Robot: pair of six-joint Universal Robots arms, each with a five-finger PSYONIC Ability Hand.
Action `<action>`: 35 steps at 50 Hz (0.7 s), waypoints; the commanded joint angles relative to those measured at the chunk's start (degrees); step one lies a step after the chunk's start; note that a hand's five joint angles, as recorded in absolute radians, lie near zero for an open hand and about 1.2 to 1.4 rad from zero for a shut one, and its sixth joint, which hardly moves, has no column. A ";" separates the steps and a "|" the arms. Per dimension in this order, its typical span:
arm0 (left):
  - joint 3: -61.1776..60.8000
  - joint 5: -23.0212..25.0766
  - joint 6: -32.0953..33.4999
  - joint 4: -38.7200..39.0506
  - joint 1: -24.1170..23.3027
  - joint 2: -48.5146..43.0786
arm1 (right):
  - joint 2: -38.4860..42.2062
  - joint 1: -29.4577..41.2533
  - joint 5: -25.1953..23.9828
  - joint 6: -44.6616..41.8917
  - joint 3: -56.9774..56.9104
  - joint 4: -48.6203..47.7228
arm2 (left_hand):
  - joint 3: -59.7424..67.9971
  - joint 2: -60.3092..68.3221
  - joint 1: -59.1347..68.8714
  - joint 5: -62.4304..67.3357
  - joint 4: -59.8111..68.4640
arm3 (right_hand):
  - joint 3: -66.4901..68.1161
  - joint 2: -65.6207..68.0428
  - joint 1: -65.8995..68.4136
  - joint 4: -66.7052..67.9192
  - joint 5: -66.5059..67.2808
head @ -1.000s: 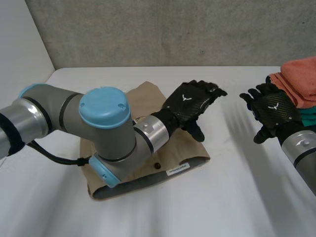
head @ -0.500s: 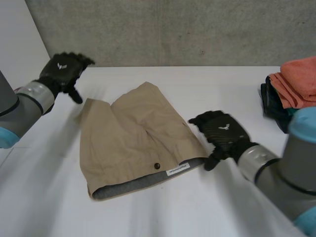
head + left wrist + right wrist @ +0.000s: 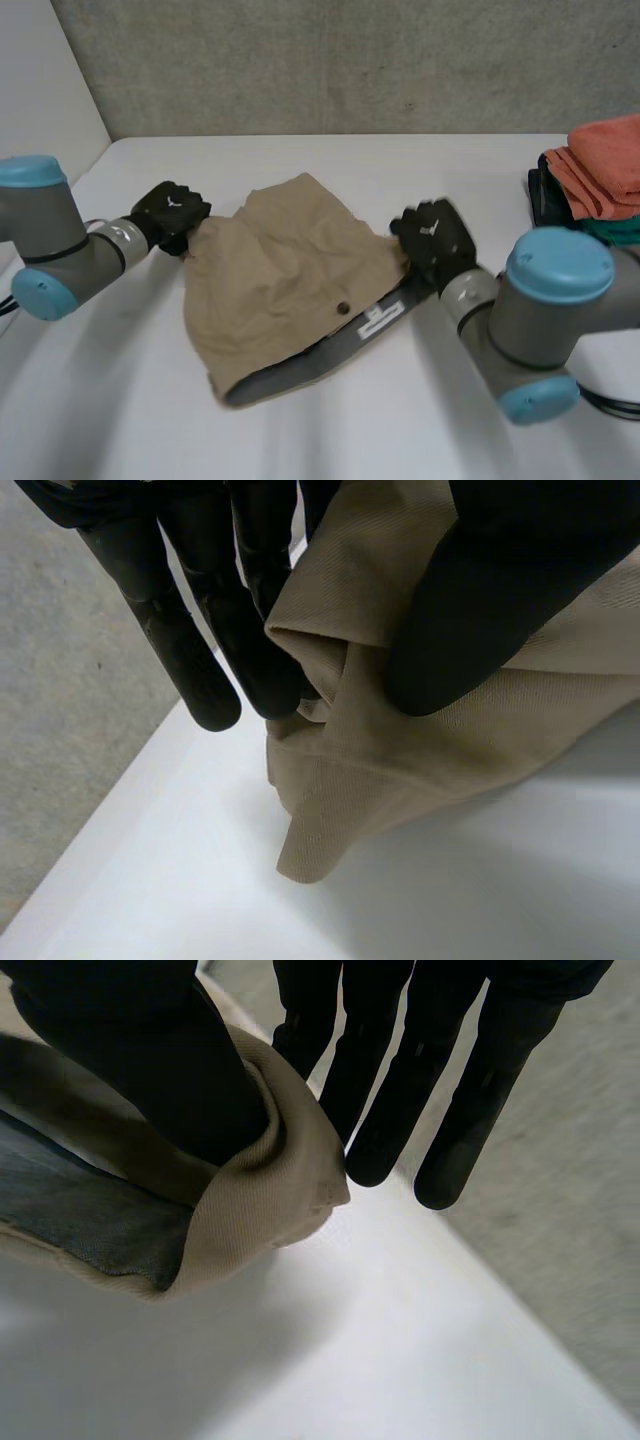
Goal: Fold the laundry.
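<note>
Tan shorts [image 3: 290, 280] with a grey inner waistband and a dark button lie on the white table [image 3: 330, 430]. My left hand [image 3: 170, 212] pinches the far left corner of the shorts [image 3: 380, 750] between thumb and fingers [image 3: 215, 650], lifting a fold of it. At the right end of the waistband my right hand [image 3: 432, 240] is shut on the cloth. There the tan edge [image 3: 260, 1190] with its grey lining wraps under the thumb, held against the fingers [image 3: 375, 1090].
A stack of folded laundry, orange towel [image 3: 608, 160] over dark and teal pieces, sits at the table's far right. A grey wall [image 3: 330, 60] rises behind the table. Bare table lies in front of the shorts.
Both hands have come in to the shorts and closed on them, left at the far left corner, right at the waistband's right end. The shorts are now bunched and shifted.
</note>
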 commanded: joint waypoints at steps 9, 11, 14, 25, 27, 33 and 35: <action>-31.93 -6.33 -9.84 2.50 -10.63 29.68 | 15.04 -8.49 -0.75 -9.05 -33.23 1.84 | 12.01 11.67 15.57 14.76 11.46 | 12.09 13.82 16.04 11.42 12.41; -35.44 -9.40 -11.59 4.24 -13.87 31.26 | 17.52 -8.93 -1.80 -8.79 -35.80 1.66 | 12.01 11.67 15.57 14.76 11.46 | 12.09 13.82 16.04 11.42 12.41; -37.39 -12.13 -12.65 6.45 -17.83 30.66 | 22.00 -9.46 -4.70 -8.26 -39.32 1.49 | 12.01 11.67 15.57 14.76 11.46 | 12.09 13.82 16.04 11.42 12.41; -36.17 -25.50 -12.92 8.65 -24.09 28.01 | 16.16 -10.25 0.99 -7.91 -32.77 7.27 | -38.77 -39.11 -35.20 -36.02 -39.31 | -57.91 -56.18 -53.96 -58.58 -57.59; -36.34 -26.64 -12.83 8.56 -22.77 31.52 | 11.40 -10.78 2.05 -7.82 -29.77 9.39 | -39.11 -39.44 -35.54 -36.36 -39.65 | -57.91 -56.18 -53.96 -58.58 -57.59; -37.83 -26.21 -12.92 8.04 -18.64 37.85 | -5.73 -11.31 2.58 -7.64 -17.30 21.58 | -39.61 -39.95 -36.05 -36.86 -40.16 | -57.91 -56.18 -53.96 -58.58 -57.59; -38.80 -25.59 -13.10 7.69 -18.11 39.26 | -7.86 -11.22 2.58 -7.03 -14.73 25.11 | -40.12 -40.45 -36.55 -37.37 -40.66 | -57.91 -56.18 -53.96 -58.58 -57.59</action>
